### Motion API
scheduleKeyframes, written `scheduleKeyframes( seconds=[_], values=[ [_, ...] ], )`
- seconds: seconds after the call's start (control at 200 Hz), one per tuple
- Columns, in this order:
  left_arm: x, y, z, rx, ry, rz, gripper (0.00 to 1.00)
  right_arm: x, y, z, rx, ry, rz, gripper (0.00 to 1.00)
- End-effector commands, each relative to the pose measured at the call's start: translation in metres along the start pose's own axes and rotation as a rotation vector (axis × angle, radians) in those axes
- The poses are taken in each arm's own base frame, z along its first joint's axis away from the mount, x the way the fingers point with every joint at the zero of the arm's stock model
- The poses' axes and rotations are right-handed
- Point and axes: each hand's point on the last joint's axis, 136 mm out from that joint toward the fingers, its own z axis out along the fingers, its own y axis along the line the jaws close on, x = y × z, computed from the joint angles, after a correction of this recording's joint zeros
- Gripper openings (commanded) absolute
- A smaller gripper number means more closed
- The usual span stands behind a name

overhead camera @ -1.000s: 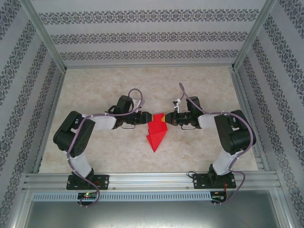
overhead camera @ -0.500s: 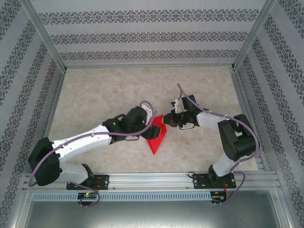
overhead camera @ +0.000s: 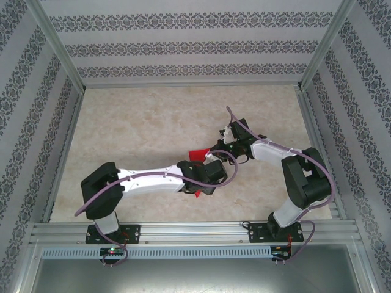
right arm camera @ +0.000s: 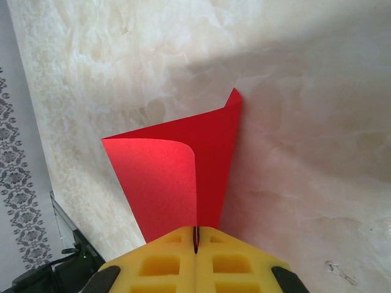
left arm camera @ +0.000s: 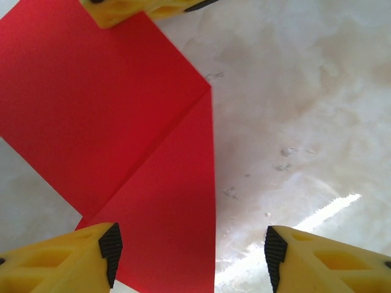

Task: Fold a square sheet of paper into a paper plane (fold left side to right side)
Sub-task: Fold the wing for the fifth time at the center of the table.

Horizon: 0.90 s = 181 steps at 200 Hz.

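Red paper, part-folded, lies on the table between the 2 arms. Clenched on its edge, the right gripper likely anchors it; the left gripper hangs over the folded flap with jaws apart, holding nothing, seemingly ready to press the crease.

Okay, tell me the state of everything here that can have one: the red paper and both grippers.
paper: partly folded, creased, one layer curling over, pinched at one end.
left gripper: open, fingers apart above the paper.
right gripper: shut on the paper.
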Motion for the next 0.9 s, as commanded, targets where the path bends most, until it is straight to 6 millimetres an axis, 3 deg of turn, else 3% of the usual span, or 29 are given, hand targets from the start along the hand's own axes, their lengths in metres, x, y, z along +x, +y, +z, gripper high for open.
scheduleKeyframes(
  seconds=[0.0,0.435,0.899],
  values=[
    [0.008,0.007,0.002,-0.089,0.039,-0.005,0.60,-0.003,0.002,0.000,0.023,-0.005,0.011,0.00],
    [0.017,0.006,0.025,-0.153,0.101,0.006,0.35,-0.001,-0.001,0.009,0.027,0.024,0.011,0.00],
    [0.024,0.010,0.033,-0.176,0.117,-0.010,0.18,0.002,-0.006,0.012,0.049,0.040,0.002,0.00]
  ],
)
